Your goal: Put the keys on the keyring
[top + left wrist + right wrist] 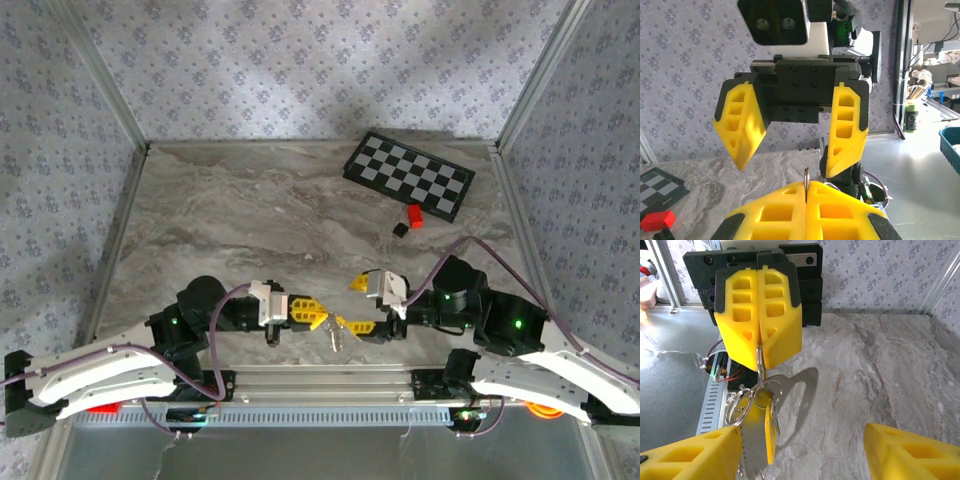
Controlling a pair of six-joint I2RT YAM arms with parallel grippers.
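Left grip: your left gripper (759,352) is clenched on the keyring (806,181), pinching only its thin top edge.
Keys: the keys (336,335) hang in a bunch under that ring, with a yellow tag (769,432) among them, at 6 o'clock on the table (250,220). You can't tell from here whether every key is fully threaded.
Right grip: your right gripper (787,162) is released, jaws partly open with nothing gripped between them. It sits at 3 o'clock of the bunch, facing the left one.
Risk, slip: the pinch is narrow, so a sideways knock from the right fingers could twist the ring out of it.
Risk, swing: the bunch dangles free. Close in fast and you'd likely clamp the tag or a loose loop rather than a key.
Risk, clash: the two sets of fingertips are near each other, so a straight push toward 9 o'clock would hit them.
Edges: the rail (330,378) lies just beside the bunch at 6 o'clock, so there's little room that way.
Open room: there's bare table from 10 to 12 o'clock. The checkerboard (410,175) and blocks (414,216) sit at 1 o'clock, well apart.
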